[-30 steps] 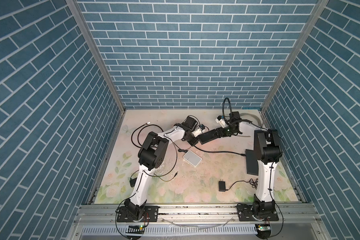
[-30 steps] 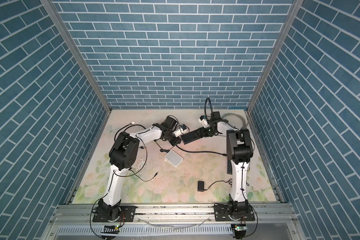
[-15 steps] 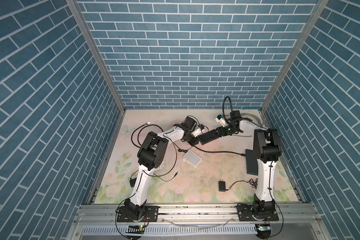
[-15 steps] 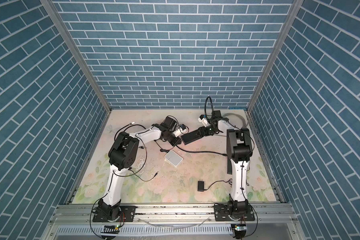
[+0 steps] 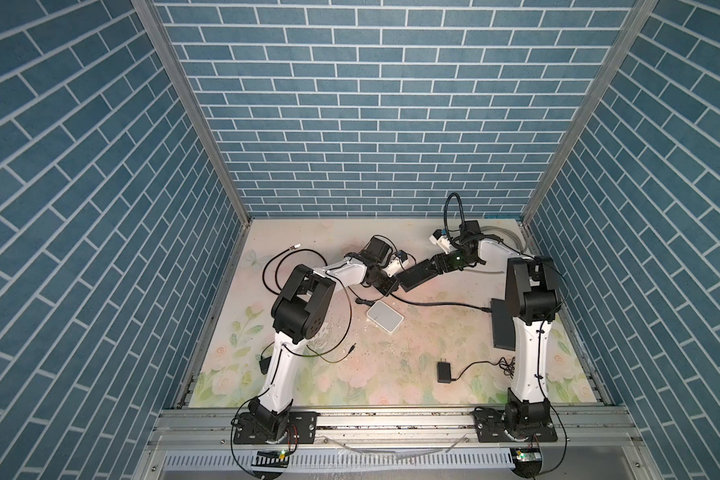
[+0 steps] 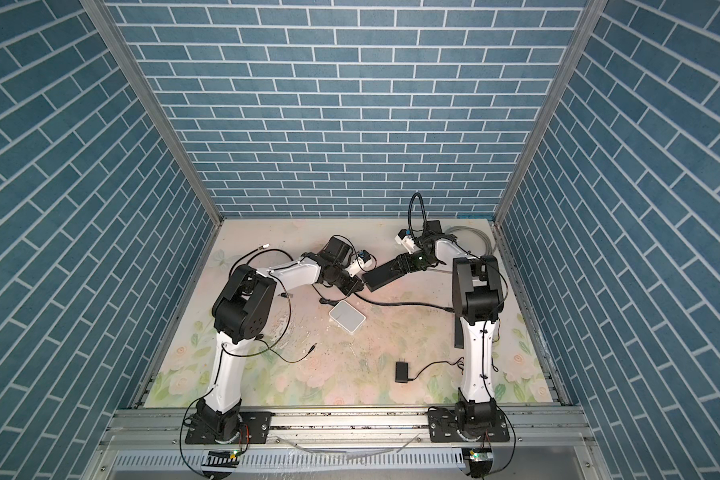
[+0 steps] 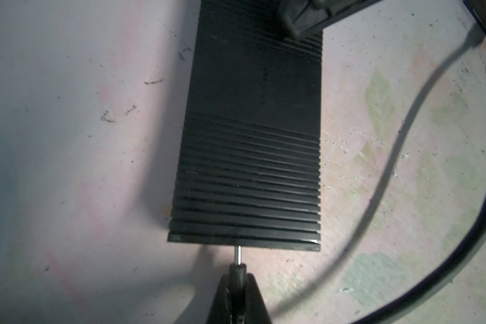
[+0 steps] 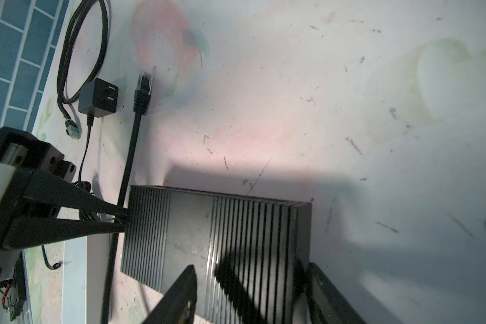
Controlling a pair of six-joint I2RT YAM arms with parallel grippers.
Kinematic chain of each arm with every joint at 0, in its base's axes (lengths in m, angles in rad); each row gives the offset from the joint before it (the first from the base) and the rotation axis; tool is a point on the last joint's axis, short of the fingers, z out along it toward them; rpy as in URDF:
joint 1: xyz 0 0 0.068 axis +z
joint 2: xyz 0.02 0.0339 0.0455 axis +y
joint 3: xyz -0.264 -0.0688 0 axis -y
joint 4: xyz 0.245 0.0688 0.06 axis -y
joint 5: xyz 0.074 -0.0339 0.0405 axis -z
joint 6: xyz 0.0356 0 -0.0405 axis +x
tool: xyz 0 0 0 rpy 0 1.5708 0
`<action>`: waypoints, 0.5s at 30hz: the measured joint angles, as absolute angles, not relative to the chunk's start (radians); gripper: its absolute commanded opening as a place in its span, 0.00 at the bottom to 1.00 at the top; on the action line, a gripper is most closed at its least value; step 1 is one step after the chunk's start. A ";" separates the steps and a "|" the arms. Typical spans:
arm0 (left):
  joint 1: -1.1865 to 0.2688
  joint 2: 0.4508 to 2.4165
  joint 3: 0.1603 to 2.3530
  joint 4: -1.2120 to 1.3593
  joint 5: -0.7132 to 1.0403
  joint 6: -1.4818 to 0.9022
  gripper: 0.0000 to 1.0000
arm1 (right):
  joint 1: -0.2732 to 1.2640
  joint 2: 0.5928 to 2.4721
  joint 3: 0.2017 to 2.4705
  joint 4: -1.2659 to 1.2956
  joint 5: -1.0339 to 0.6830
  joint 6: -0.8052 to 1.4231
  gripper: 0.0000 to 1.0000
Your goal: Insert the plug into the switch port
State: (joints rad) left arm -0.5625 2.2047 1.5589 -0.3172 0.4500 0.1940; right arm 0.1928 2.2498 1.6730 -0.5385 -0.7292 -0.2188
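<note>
Barely shifted switch [image 7: 250, 126], left tool [image 7: 237, 283] pinched on plug [image 7: 238, 269] (tip at switch edge), right tool [image 8: 251, 277] part open around switch.

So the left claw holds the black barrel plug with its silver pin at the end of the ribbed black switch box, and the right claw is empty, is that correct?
Yes: the right claw is empty for now; the right wrist view shows it part open around the ribbed black switch box. The left claw does hold the black barrel plug, silver pin at the box's end.
</note>
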 measured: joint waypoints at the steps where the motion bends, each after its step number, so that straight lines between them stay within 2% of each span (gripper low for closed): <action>1: -0.562 2.204 1.556 -0.313 0.450 0.191 0.04 | 0.193 2.250 1.673 -0.538 -0.729 -0.219 0.61; 15: -0.562 2.169 1.447 -0.154 0.485 0.138 0.04 | 0.192 2.258 1.673 -0.538 -0.729 -0.262 0.59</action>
